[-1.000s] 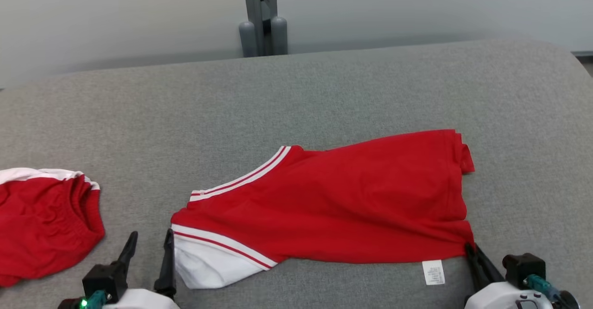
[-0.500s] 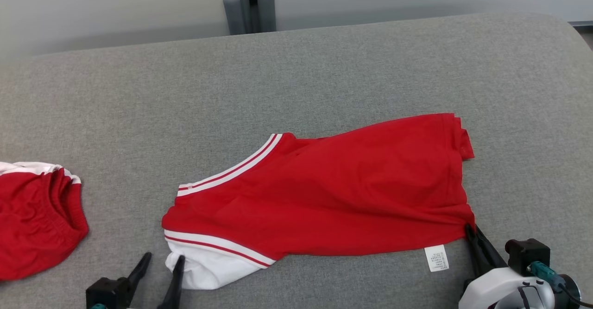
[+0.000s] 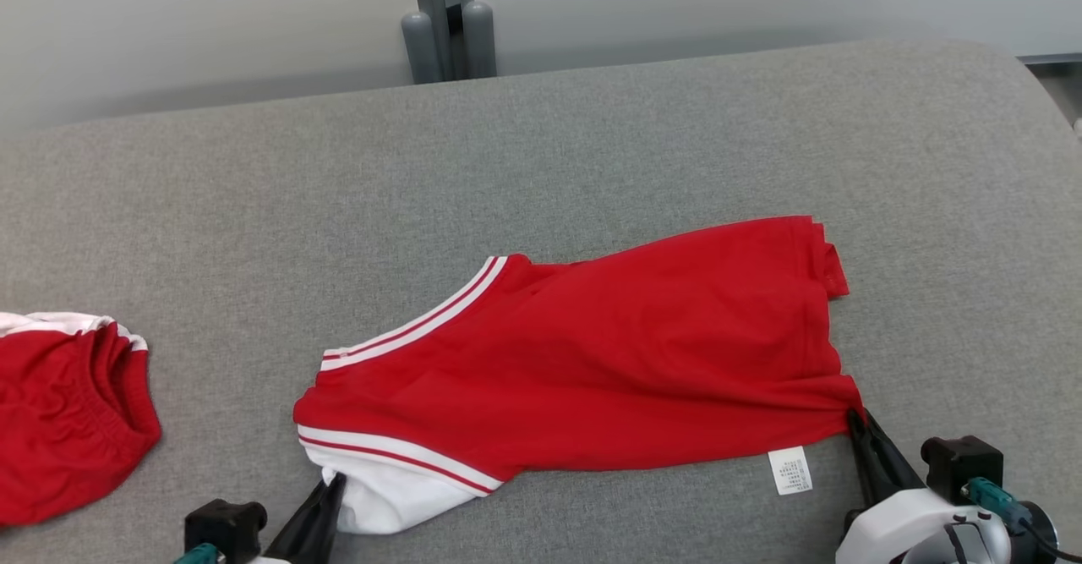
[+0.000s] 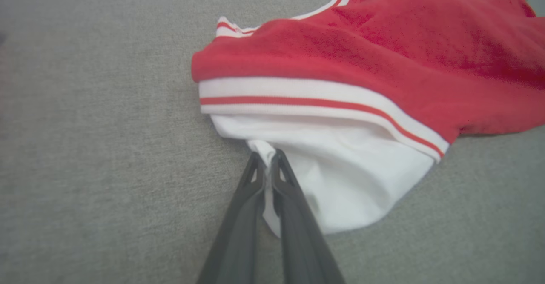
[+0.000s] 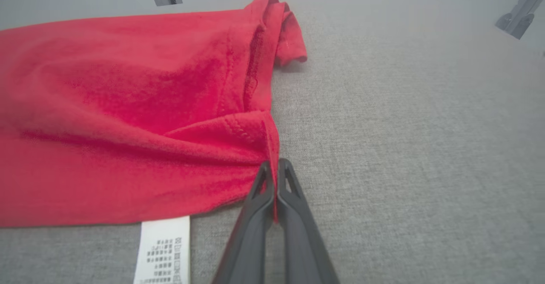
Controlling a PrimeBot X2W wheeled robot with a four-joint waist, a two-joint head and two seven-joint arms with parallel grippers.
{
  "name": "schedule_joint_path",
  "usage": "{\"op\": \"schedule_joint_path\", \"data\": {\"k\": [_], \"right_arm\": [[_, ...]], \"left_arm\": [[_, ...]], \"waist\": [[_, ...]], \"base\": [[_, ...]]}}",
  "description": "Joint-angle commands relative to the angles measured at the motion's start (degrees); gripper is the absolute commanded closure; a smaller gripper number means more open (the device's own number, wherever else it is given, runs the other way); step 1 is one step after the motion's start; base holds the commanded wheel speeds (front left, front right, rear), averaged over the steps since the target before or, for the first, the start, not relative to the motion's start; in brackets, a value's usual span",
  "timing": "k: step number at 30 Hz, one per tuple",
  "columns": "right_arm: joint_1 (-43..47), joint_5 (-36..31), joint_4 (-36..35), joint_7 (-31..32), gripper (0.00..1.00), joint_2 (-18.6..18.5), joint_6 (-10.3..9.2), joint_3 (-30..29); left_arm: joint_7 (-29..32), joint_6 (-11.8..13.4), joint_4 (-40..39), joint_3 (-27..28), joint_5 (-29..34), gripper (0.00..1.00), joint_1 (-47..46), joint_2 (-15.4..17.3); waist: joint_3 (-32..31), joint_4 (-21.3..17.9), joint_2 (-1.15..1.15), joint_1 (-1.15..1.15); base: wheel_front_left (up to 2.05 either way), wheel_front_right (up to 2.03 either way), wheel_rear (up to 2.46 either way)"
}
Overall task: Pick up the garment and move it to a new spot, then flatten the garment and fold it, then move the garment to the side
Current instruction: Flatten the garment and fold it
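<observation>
The garment (image 3: 609,361) is a red jersey with white and red striped trim, lying on the grey table (image 3: 592,150) with a white panel at its lower left. My left gripper (image 3: 332,486) is shut on the edge of that white panel (image 4: 340,177), and its fingers (image 4: 279,177) pinch a small fold of the cloth. My right gripper (image 3: 855,422) is shut on the garment's red lower right corner (image 5: 255,139). A white care label (image 5: 164,250) hangs out just left of the right fingers (image 5: 289,190).
A second red garment (image 3: 68,416) with white trim lies bunched at the table's left edge. A grey metal post (image 3: 444,19) stands behind the table's far edge. Bare grey cloth stretches behind and to the right of the jersey.
My left gripper moved right to the white panel and closed on its edge. The right gripper kept its hold on the corner. The head camera shifted a little.
</observation>
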Motion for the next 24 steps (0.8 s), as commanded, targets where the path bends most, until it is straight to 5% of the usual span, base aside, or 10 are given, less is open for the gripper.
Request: {"op": "schedule_joint_path", "data": {"k": [1, 15, 24], "right_arm": [[0.5, -0.1, -0.3, 0.0, 1.0, -0.5, -0.03, -0.4], [2.3, 4.6, -12.3, 0.0, 1.0, -0.4, -0.03, -1.7], [-3.0, 11.8, -26.1, 5.9, 1.0, -6.2, -0.03, 1.1]], "left_arm": [[0.0, -0.1, -0.5, 0.5, -0.8, 1.0, 0.1, -0.1], [7.2, -0.2, -23.9, 9.7, -27.0, 1.0, 1.6, -3.6], [13.7, 0.8, -35.2, 11.7, -35.7, 1.0, -9.4, -1.9]], "waist": [[-0.5, -0.1, 0.0, 0.0], [-8.1, 0.4, 0.0, 0.0], [-10.8, 0.8, 0.0, 0.0]], "base": [[0.0, 0.0, 0.0], [0.0, 0.0, 0.0], [0.0, 0.0, 0.0]]}}
